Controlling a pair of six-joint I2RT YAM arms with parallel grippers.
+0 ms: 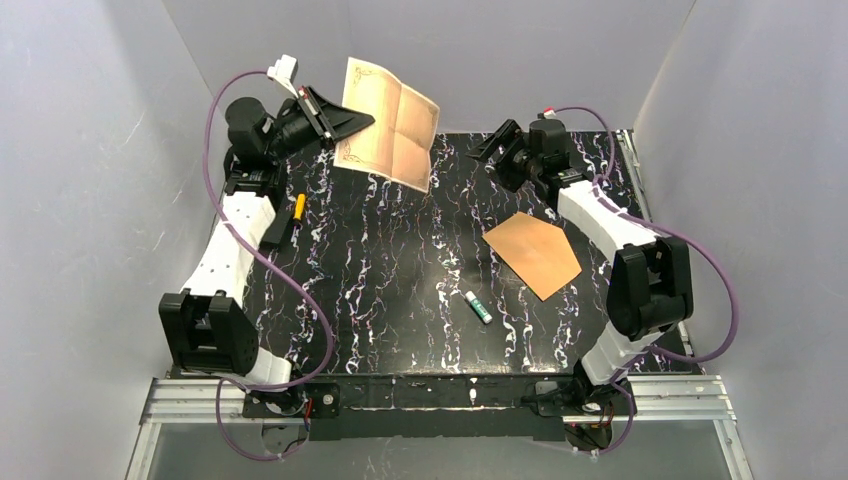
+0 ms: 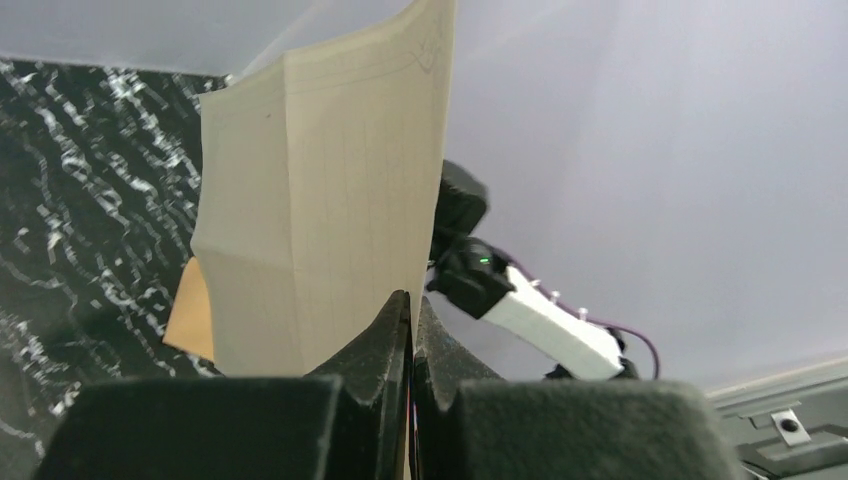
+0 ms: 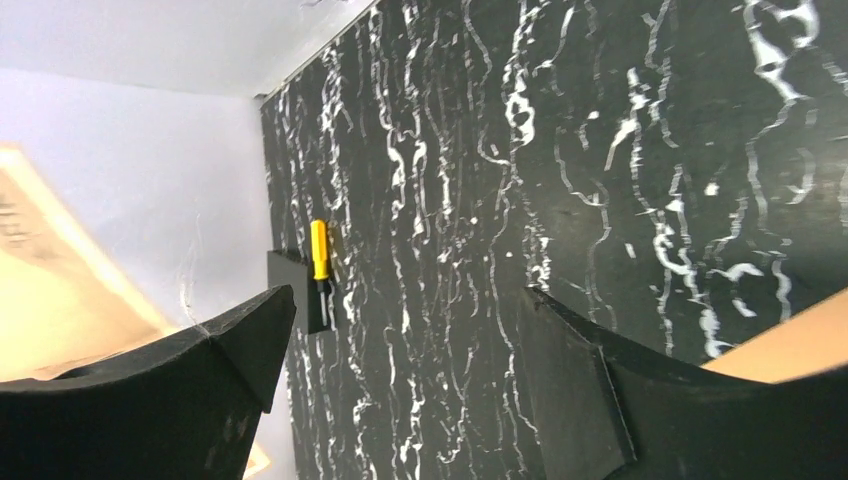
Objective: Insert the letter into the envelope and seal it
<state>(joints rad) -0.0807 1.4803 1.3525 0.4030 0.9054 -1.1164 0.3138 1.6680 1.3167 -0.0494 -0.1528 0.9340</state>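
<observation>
My left gripper (image 1: 362,119) is shut on the left edge of the letter (image 1: 389,123), a cream-tan creased sheet with an ornate border, and holds it in the air at the far side of the table. In the left wrist view the letter (image 2: 320,200) stands up from between the pressed-together fingers (image 2: 390,330). The orange-brown envelope (image 1: 533,252) lies flat on the table at the right; an edge shows in the left wrist view (image 2: 188,312) and a corner in the right wrist view (image 3: 790,345). My right gripper (image 1: 487,150) is open and empty, raised right of the letter.
A white-and-green glue stick (image 1: 477,306) lies near the table's middle front. A yellow-handled screwdriver (image 1: 297,209) rests at a small dark block at the left, also in the right wrist view (image 3: 319,255). Grey walls surround the black marbled table (image 1: 390,270).
</observation>
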